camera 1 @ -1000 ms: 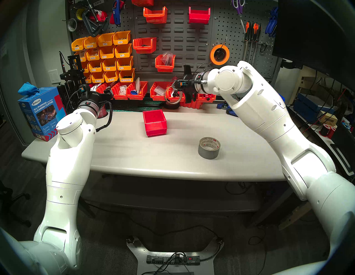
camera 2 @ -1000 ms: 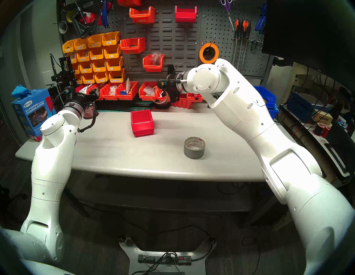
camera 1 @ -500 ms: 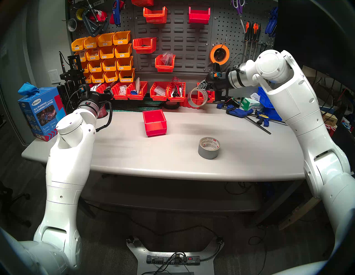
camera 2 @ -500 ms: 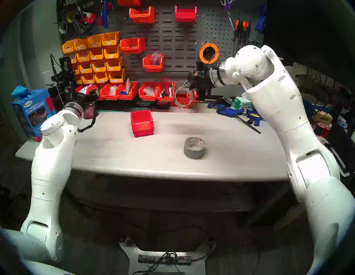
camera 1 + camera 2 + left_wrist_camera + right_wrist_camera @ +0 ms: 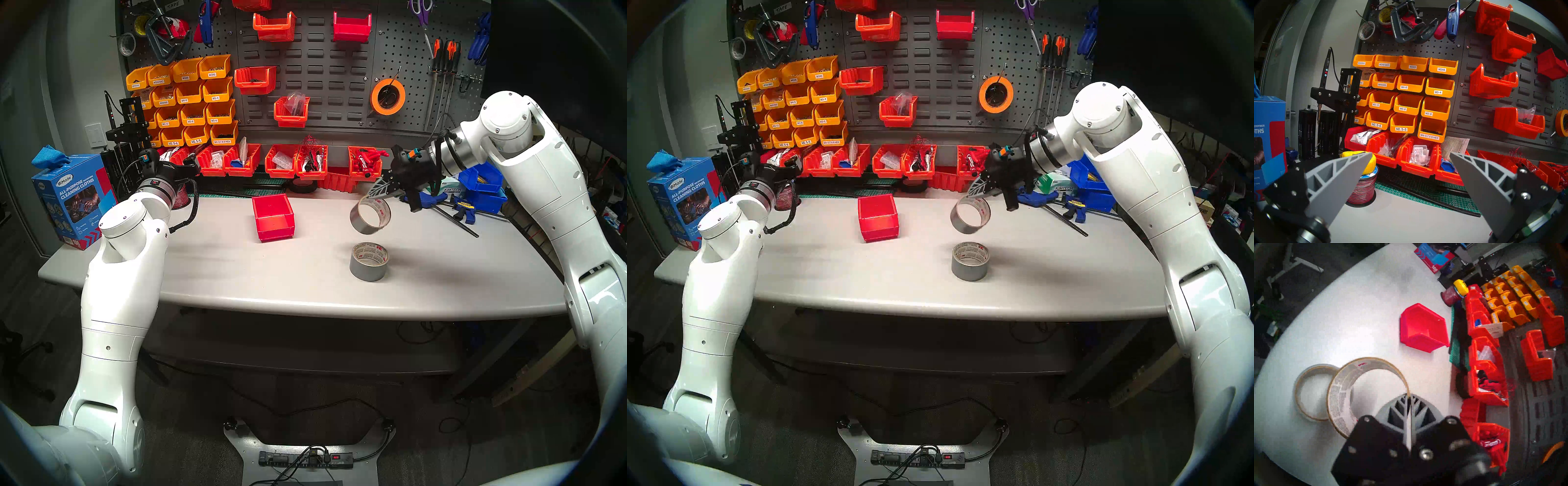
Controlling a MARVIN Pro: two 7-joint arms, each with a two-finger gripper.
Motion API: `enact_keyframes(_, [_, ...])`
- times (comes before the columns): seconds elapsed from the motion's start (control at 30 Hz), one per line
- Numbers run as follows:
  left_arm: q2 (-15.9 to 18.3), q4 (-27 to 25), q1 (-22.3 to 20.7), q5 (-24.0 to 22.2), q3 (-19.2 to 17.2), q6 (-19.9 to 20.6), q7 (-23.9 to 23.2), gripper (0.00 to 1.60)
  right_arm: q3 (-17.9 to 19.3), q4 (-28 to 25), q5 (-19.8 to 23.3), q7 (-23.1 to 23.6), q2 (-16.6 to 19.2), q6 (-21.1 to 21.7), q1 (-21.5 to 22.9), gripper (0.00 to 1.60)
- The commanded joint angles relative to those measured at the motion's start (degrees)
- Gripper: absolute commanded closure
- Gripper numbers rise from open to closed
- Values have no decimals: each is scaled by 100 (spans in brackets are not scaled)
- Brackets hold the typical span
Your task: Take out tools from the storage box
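Note:
The red storage box point(image 5: 273, 216) point(image 5: 878, 218) point(image 5: 1422, 327) sits near the table's middle with nothing showing inside it. One silver-grey tape roll point(image 5: 369, 261) point(image 5: 970, 261) point(image 5: 1312, 392) lies flat on the table toward the front right. A second tape roll point(image 5: 369, 216) point(image 5: 970, 214) point(image 5: 1349, 389) hangs tilted in the air behind it, pinched at its upper rim by my right gripper point(image 5: 381, 190) point(image 5: 980, 188) point(image 5: 1409, 396), which is shut on it. My left gripper point(image 5: 1410, 162) stands open and empty at the table's far left, facing the bin wall.
Orange-red parts bins point(image 5: 281, 162) line the table's back edge under the pegboard. Blue clamps point(image 5: 437, 200) and blue bins point(image 5: 481, 183) crowd the back right. A blue cloth box point(image 5: 69, 200) and a red wire spool point(image 5: 1362, 190) stand at the left.
My right arm swung rightward from the back bins and came down over the table, carrying the second tape roll. The left arm stayed still.

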Motion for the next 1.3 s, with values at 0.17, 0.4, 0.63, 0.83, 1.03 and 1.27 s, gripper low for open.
enact_keyframes(0.17, [-8, -68, -83, 5, -9, -36, 12, 0, -419, 503, 472, 103, 118, -235, 799, 160])
enact_keyframes(0.4, [-7, -68, -83, 5, -9, -35, 11, 0, -1154, 846, 811, 103, 5, -362, 1251, 160])
enact_keyframes(0.63, [-6, -67, -82, 4, -10, -34, 9, 0, -1710, 960, 1138, 103, 7, -444, 1556, 160])
enact_keyframes(0.83, [-5, -67, -82, 4, -10, -33, 7, 0, -2071, 1029, 1352, 103, 25, -491, 1771, 160])
enact_keyframes(1.03, [-4, -67, -81, 3, -10, -33, 6, 0, -2576, 1095, 1591, 103, 106, -517, 2108, 160])
enact_keyframes(1.27, [-4, -67, -81, 3, -10, -33, 4, 0, -3112, 1125, 1867, 103, 170, -551, 2413, 160])
